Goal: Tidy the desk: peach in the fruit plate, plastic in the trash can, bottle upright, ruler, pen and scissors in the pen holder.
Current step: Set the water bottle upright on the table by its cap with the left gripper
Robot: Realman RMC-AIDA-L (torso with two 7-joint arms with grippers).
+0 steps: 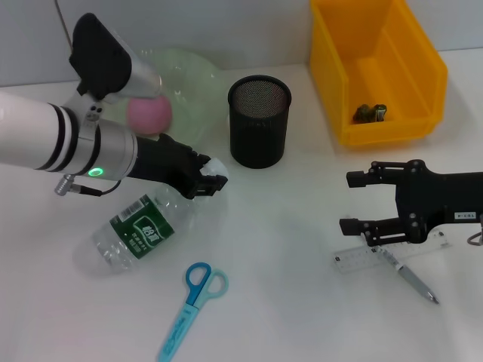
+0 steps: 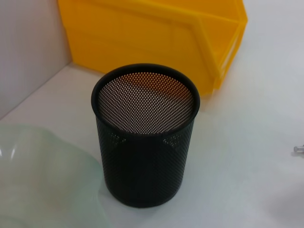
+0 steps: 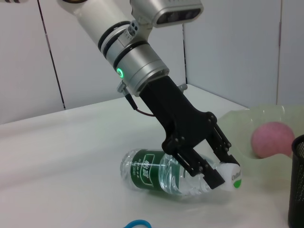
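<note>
Right wrist view: clear green-labelled bottle [image 3: 168, 175] lies sideways, white-capped.

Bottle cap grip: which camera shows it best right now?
Right wrist view: side-on, the left gripper is closed on the lying bottle at its cap. Head view shows it from above, partly hidden. Left wrist view misses the bottle.

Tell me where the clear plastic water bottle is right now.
In the head view the clear plastic water bottle lies on its side at front left, above the blue scissors, with the left gripper closed on its white-capped neck.
</note>
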